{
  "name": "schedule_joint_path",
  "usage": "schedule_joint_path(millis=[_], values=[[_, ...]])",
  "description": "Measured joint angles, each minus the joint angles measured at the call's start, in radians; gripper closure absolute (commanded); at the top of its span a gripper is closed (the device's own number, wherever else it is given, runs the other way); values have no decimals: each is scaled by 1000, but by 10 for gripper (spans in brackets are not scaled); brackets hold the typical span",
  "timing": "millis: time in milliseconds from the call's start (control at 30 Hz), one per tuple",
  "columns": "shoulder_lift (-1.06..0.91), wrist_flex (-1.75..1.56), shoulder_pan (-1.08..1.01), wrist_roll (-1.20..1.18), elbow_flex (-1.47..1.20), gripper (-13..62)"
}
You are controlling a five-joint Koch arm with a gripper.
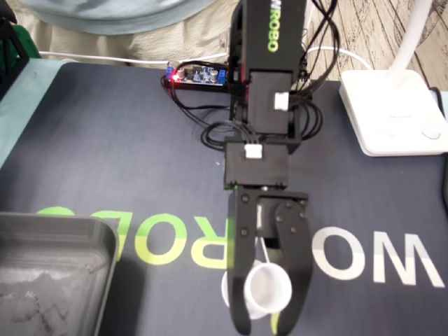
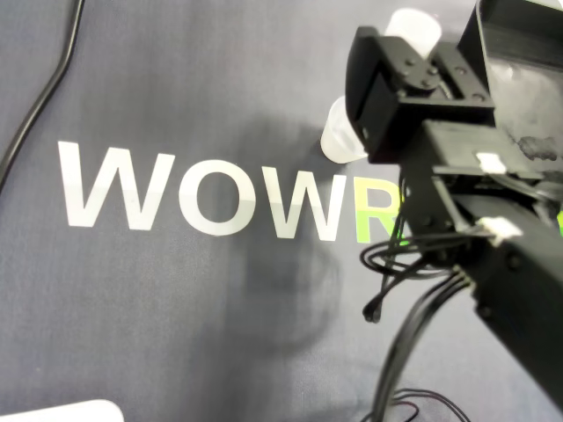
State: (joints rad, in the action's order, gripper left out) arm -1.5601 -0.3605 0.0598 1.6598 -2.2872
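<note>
In the fixed view my gripper [image 1: 264, 323] points toward the camera, its two black fingers [image 1: 241, 280] closed on either side of a small white cup [image 1: 269, 288]. A second white cup [image 1: 228, 290] stands on the dark mat behind the finger on the picture's left, partly hidden by it. The overhead view shows the held cup [image 2: 415, 25] poking out past the gripper [image 2: 419, 51] at the top edge. In that view the other cup [image 2: 338, 132], which looks translucent there, stands on the mat left of the gripper, above the printed letters.
A grey tray [image 1: 56, 266] fills the bottom left of the fixed view. A white lamp base [image 1: 392, 112] sits at the right, and a circuit board with a red light [image 1: 199, 75] lies behind the arm with wires. A black cable [image 2: 44, 97] crosses the mat's corner.
</note>
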Motion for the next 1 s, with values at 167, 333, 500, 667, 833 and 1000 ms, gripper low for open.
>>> schedule_joint_path(millis=[167,333,500,667,833,1000], values=[[2,-14,-8,0,-2,249],[-11,-15,-12,-5,-2,235],[-117,-15,-20,-83,-2,235],[-255,-15,-25,-262,-3,235],[-380,12,-40,-632,-43,235],[-503,166,-92,-1089,-173,234]])
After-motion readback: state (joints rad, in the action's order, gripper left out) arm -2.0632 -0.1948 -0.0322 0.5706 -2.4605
